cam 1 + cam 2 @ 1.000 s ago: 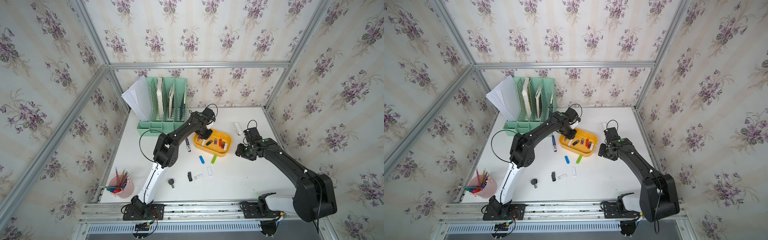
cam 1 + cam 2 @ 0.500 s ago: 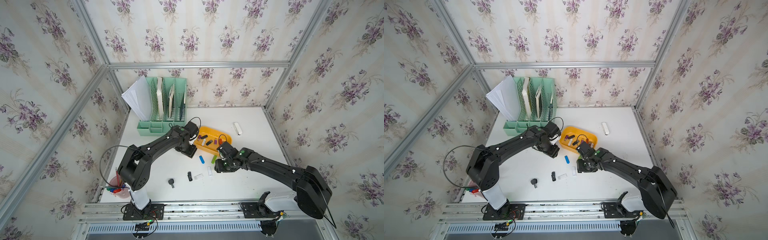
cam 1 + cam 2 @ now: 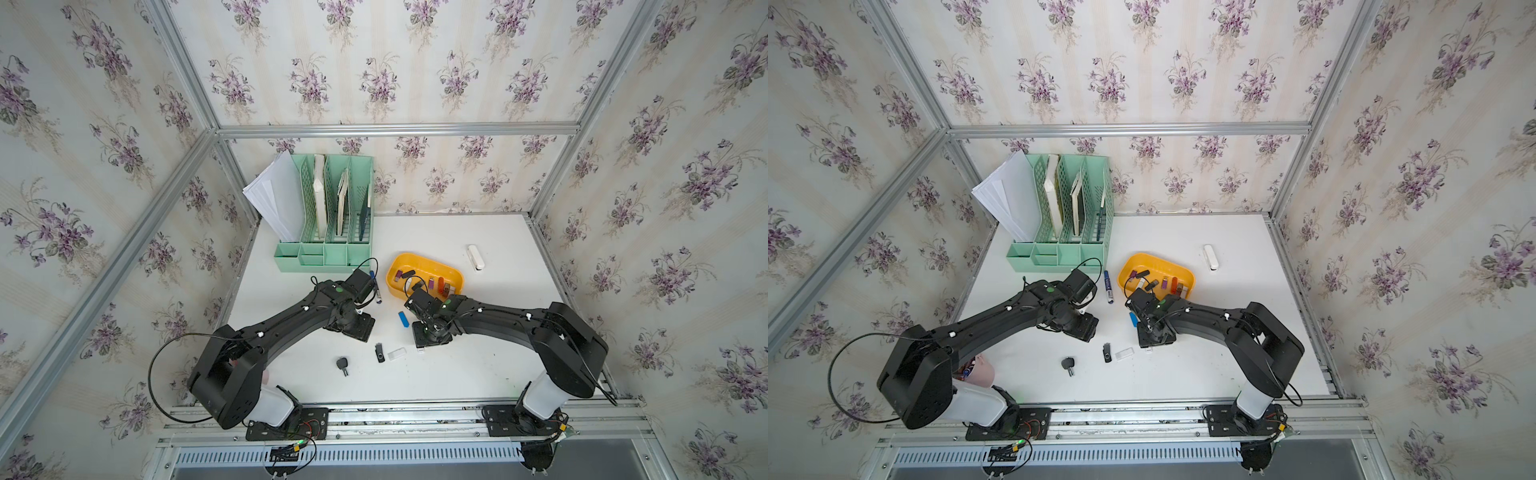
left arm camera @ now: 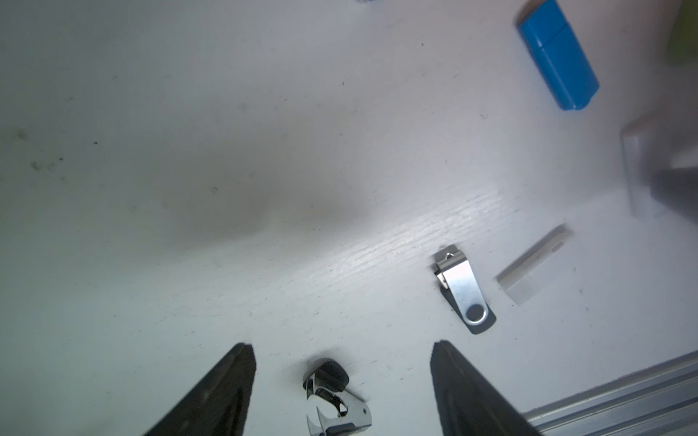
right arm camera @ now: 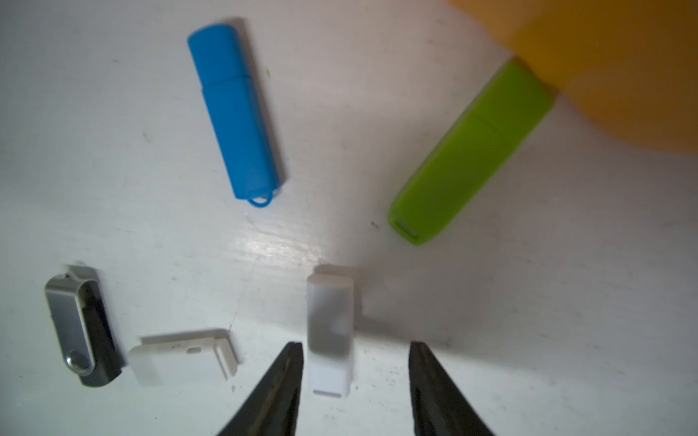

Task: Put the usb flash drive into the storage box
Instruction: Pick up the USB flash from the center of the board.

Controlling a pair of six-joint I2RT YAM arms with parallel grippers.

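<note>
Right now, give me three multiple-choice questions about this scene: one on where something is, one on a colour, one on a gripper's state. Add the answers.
1. Where is the green flash drive?
A. inside the storage box
B. on the table beside the storage box
C. held up in the air

2. What colour is the storage box?
A. mint green
B. pink
C. yellow-orange

3. How is the right gripper?
A. open, jaws either side of a white flash drive lying on the table
B. shut on nothing
C. shut on the green flash drive

Answers:
1 B: the right wrist view shows it flat on the table, one end at the box's wall.
2 C: both top views show a yellow-orange tub.
3 A: the right wrist view shows the jaws apart with the drive between them.
</note>
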